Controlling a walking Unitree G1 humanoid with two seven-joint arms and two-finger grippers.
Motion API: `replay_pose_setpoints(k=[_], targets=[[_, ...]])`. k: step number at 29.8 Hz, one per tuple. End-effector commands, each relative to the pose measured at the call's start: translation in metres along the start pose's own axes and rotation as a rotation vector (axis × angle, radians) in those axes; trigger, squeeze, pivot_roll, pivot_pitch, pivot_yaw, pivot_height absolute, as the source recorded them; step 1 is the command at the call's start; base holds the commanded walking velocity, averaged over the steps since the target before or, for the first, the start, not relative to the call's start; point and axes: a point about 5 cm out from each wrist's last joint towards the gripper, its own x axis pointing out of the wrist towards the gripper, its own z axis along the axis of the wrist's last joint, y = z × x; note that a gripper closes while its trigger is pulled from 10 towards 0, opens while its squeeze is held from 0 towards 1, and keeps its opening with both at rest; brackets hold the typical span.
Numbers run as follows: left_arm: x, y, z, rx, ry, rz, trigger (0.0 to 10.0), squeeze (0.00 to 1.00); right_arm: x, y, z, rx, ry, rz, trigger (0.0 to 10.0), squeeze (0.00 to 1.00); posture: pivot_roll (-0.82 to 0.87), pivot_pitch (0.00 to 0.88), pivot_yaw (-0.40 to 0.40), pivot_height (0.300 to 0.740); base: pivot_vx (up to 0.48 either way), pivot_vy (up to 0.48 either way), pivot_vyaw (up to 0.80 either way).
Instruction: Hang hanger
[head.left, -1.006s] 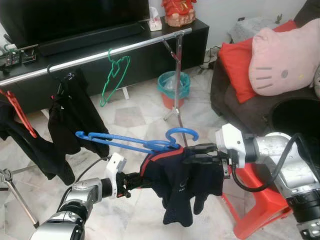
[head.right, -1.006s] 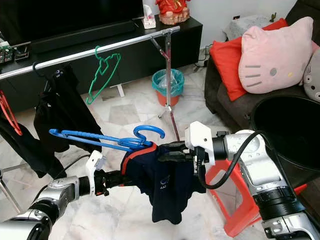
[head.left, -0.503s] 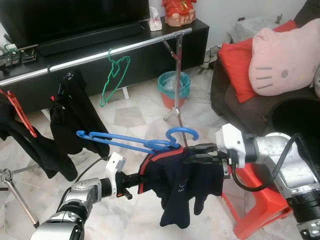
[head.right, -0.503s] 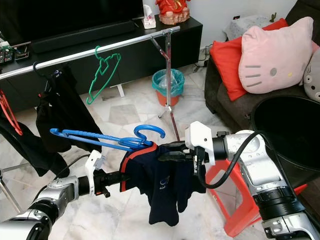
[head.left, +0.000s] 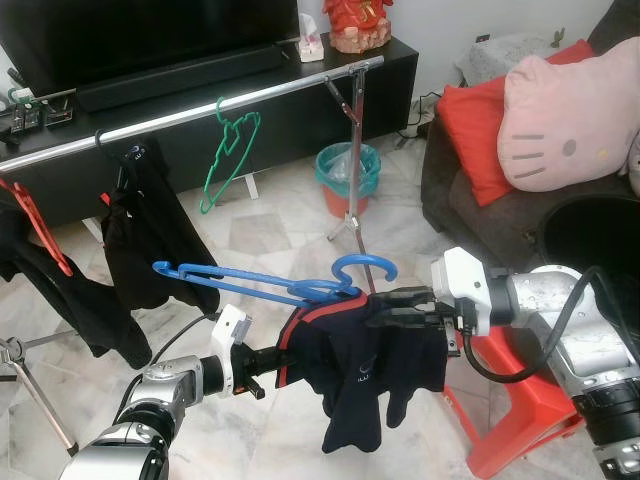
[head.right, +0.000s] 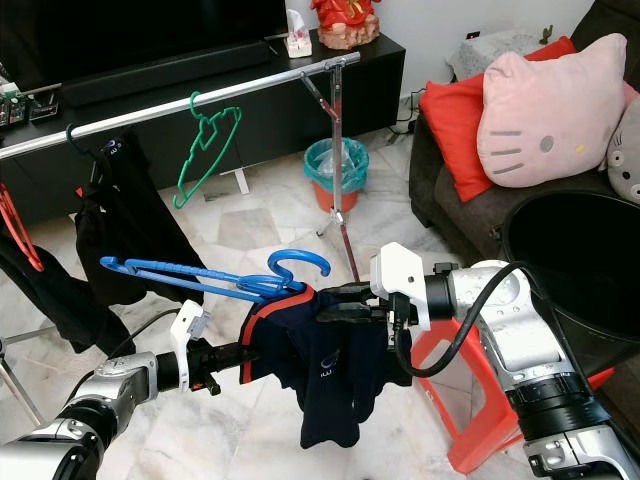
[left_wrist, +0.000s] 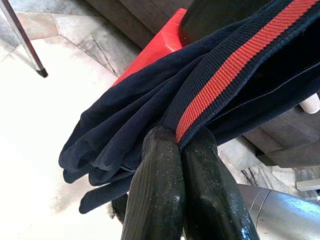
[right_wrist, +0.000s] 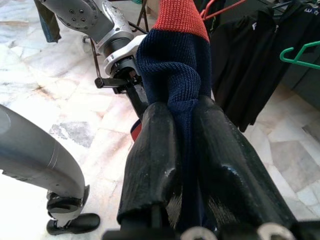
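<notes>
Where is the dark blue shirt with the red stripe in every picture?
Left eye: shirt low centre, under the blue hanger.
Right eye: low centre, under it too.
Left wrist: pinched between fingers.
Right wrist: pinched too.
Landmark: its red stripe.

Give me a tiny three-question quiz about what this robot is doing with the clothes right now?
1. True or false: both grippers are shut on the navy garment.
2. What colour is the hanger lying on top of that garment?
3. Which hangs empty on the rail: A) the green hanger, B) a yellow hanger?

Key: 1 true, left gripper and right gripper each pinch it. 2 blue. 3 A.
</notes>
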Motion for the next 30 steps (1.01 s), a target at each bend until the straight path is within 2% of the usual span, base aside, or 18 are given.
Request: replay_pose_setpoints(k=[1, 2, 5, 13, 16, 17, 23, 24, 25, 26, 27, 30], targets=[[-0.005, 0.002, -0.003, -0.012, 0.008, 0.010, 0.0, 0.00, 0.000, -0.006, 0.011, -0.048, -0.027, -0.012, 10.0, 0.00, -0.07, 0.078, 0.068, 0.740, 0.000, 0.000, 0.00], [-0.005, 0.002, -0.003, -0.013, 0.011, 0.005, 0.0, 0.00, 0.000, -0.006, 0.011, -0.048, -0.027, -0.014, 10.0, 0.00, -0.07, 0.078, 0.068, 0.740, 0.000, 0.000, 0.00], [-0.023, 0.018, 0.004, 0.155, 0.099, 0.163, 0.0, 0.00, -0.013, 0.007, -0.009, -0.010, 0.050, -0.018, 10.0, 0.00, -0.06, 0.074, 0.071, 0.740, 0.000, 0.000, 0.00], [-0.018, 0.015, 0.004, 0.161, 0.091, 0.150, 0.0, 0.00, -0.009, 0.009, -0.011, -0.005, 0.052, -0.013, 10.0, 0.00, -0.05, 0.074, 0.073, 0.740, 0.000, 0.000, 0.00], [-0.019, 0.018, 0.006, 0.193, 0.088, 0.197, 0.0, 0.00, -0.010, 0.011, -0.013, -0.005, 0.063, -0.005, 10.0, 0.00, -0.05, 0.077, 0.072, 0.740, 0.000, 0.000, 0.00], [-0.019, 0.019, 0.006, 0.196, 0.091, 0.211, 10.0, 0.00, -0.011, 0.012, -0.014, -0.006, 0.070, -0.002, 10.0, 0.00, -0.05, 0.077, 0.071, 0.740, 0.000, 0.000, 0.00], [-0.026, 0.027, 0.007, 0.241, 0.134, 0.316, 10.0, 0.00, -0.017, 0.023, -0.025, -0.006, 0.155, 0.042, 10.0, 0.00, -0.05, 0.078, 0.071, 0.740, 0.000, 0.000, 0.00], [-0.028, 0.029, 0.008, 0.255, 0.136, 0.341, 10.0, 0.00, -0.021, 0.028, -0.030, -0.015, 0.211, 0.071, 10.0, 0.00, -0.05, 0.079, 0.071, 0.740, 0.000, 0.000, 0.00], [-0.028, 0.029, 0.008, 0.255, 0.136, 0.341, 10.0, 0.00, -0.021, 0.028, -0.030, -0.015, 0.211, 0.071, 10.0, 0.00, -0.05, 0.079, 0.071, 0.740, 0.000, 0.000, 0.00], [-0.031, 0.031, 0.010, 0.271, 0.139, 0.365, 10.0, 0.00, -0.027, 0.034, -0.038, -0.041, 0.305, 0.111, 10.0, 0.00, -0.05, 0.079, 0.072, 0.740, 0.000, 0.000, 0.00], [-0.033, 0.032, 0.010, 0.276, 0.143, 0.370, 10.0, 0.00, -0.029, 0.036, -0.042, -0.052, 0.339, 0.122, 10.0, 0.00, -0.05, 0.079, 0.072, 0.740, 0.000, 0.000, 0.00], [-0.037, 0.033, 0.010, 0.281, 0.152, 0.380, 10.0, 0.00, -0.033, 0.039, -0.045, -0.033, 0.346, 0.104, 10.0, 0.00, -0.05, 0.081, 0.073, 0.740, 0.000, 0.000, 0.00]])
